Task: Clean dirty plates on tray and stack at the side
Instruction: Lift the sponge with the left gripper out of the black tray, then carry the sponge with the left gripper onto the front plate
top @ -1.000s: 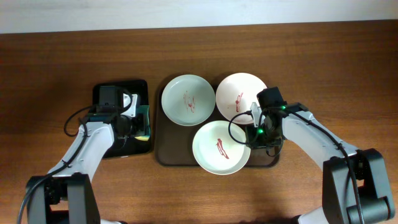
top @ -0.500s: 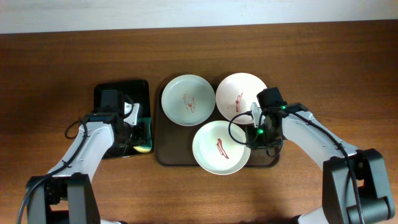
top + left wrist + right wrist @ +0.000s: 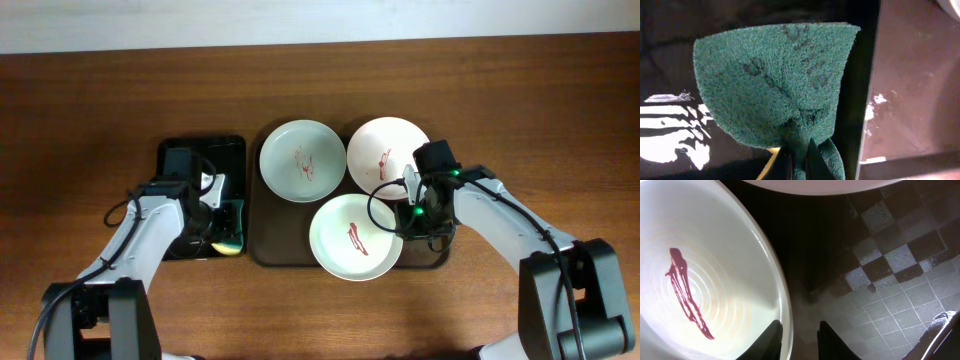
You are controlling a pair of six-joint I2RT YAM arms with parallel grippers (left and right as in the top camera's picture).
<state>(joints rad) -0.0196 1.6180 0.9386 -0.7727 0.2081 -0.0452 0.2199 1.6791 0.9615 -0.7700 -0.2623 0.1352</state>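
Note:
Three plates smeared with red sauce lie on the dark brown tray (image 3: 262,225): pale green (image 3: 302,160), pinkish-white (image 3: 385,150) and white (image 3: 355,237). My right gripper (image 3: 410,215) is partly open around the white plate's (image 3: 700,265) right rim. One finger (image 3: 774,335) is inside the rim and the other outside, over the tray (image 3: 880,280). My left gripper (image 3: 799,150) is shut on a green scouring sponge (image 3: 775,85) with a yellow underside. It holds the sponge (image 3: 231,228) at the right edge of the black tray (image 3: 190,160).
The small black tray (image 3: 670,60) sits left of the brown tray (image 3: 910,90), edges nearly touching. The pinkish-white plate's edge (image 3: 810,185) lies just beyond the right gripper. Bare wooden table (image 3: 90,110) surrounds both trays.
My left gripper has drawn the sponge toward the table's front edge, and the black tray has slid a little to the right. The right arm and plates have not moved.

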